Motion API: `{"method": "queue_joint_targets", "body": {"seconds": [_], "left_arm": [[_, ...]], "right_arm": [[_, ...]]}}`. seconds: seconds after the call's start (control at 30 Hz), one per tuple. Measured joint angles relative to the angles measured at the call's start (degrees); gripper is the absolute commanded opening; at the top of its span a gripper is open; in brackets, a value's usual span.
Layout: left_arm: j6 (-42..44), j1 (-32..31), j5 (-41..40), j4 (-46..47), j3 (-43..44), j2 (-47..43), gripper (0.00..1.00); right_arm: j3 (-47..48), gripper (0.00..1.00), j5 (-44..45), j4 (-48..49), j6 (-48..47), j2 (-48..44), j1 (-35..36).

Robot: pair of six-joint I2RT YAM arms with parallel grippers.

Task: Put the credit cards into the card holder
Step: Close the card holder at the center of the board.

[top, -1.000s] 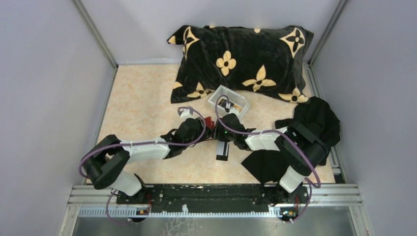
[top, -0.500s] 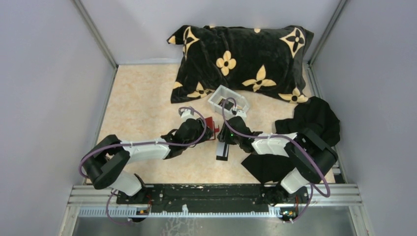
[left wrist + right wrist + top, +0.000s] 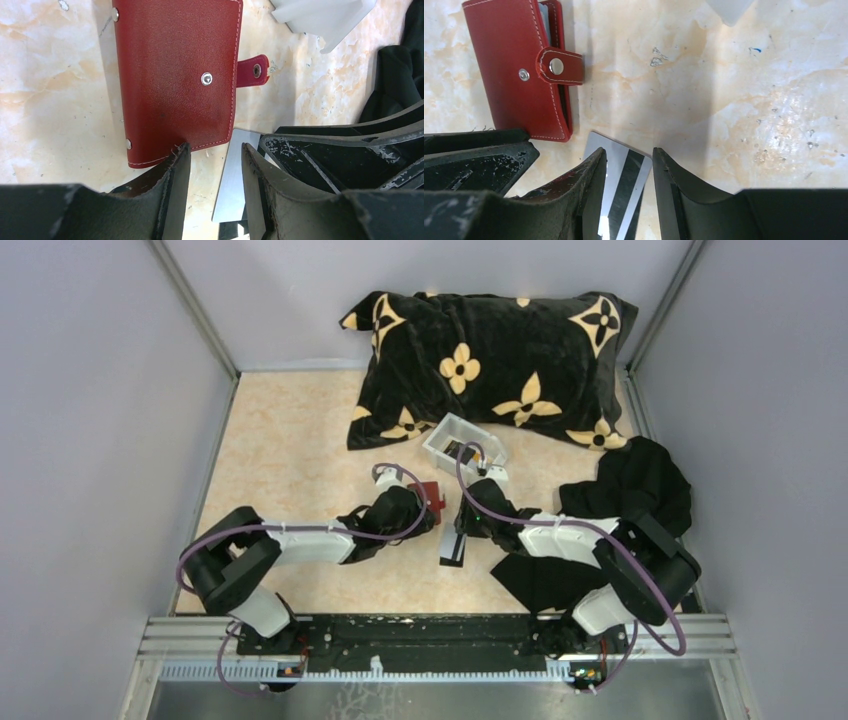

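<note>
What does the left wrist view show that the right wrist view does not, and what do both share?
Only the left wrist view shows the crumpled black cloth at its right edge. Only the right wrist view shows the black stripes on the flat grey plastic credit card. Both show the small red leather card holder, that card and a corner of the white plastic tray.

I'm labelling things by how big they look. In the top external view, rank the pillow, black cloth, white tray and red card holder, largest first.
1. pillow
2. black cloth
3. white tray
4. card holder, partly hidden, so only its visible part is ranked
</note>
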Motion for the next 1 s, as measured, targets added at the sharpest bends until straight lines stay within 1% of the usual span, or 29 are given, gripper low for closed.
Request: {"method": "queue_joint_targets", "body": {"seconds": [0.23, 0.47, 0.7, 1.0], "left_arm": [[0.0, -0.3, 0.0, 0.0, 0.5, 0.6, 0.48], [0.0, -0.3, 0.0, 0.0, 0.5, 0.6, 0.48], [0.0, -0.3, 0.0, 0.0, 0.5, 0.7, 0.48], [0.0, -0.4, 0.0, 0.0, 0.5, 0.7, 0.48]], "right_arm": [[3.3, 0.4, 1.1, -4.3, -3.0, -0.1, 0.0], [9.6, 0.4, 1.5, -5.0, -5.9, 0.6, -0.1], [14.5, 0.4, 1.6, -5.6, -7.6, 4.3, -0.1], [17.0, 0.38, 1.6, -6.9, -9.0, 7.9, -0.1]]}}
